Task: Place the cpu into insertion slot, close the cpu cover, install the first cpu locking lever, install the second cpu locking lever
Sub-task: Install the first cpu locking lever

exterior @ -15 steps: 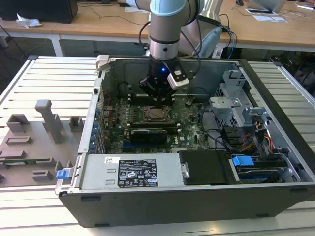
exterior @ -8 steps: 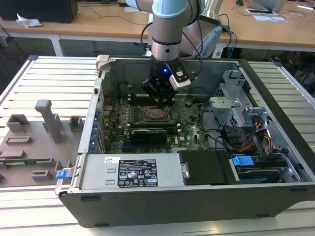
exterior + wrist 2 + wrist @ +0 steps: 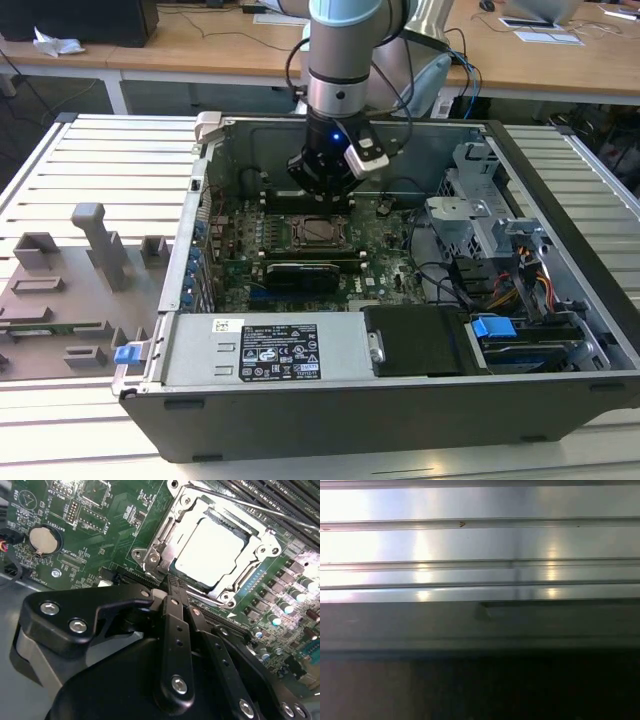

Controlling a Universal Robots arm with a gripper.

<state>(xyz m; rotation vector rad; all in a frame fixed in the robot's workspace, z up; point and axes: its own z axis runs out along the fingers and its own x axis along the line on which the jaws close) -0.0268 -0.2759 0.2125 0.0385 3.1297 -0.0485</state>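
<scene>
One arm upright, claw (image 3: 322, 178) just above cpu cover (image 3: 212, 550), cpu (image 3: 210, 552) seated.

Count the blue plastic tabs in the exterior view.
2: one tab at the case's front corner on the exterior view's left, one tab on the drive bay at its right. Others may be hidden.

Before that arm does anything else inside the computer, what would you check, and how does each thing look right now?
1. The cpu lies in the insertion slot: ok, flat and square.
2. The cpu cover is down around the chip: ok, it seems to frame it.
3. Locking levers latched: cannot tell.
4. The gripper is near the socket's edge: ok, its tip is beside the cover's corner.
5. The gripper is clear of cables in the case: ok in the exterior view.
</scene>
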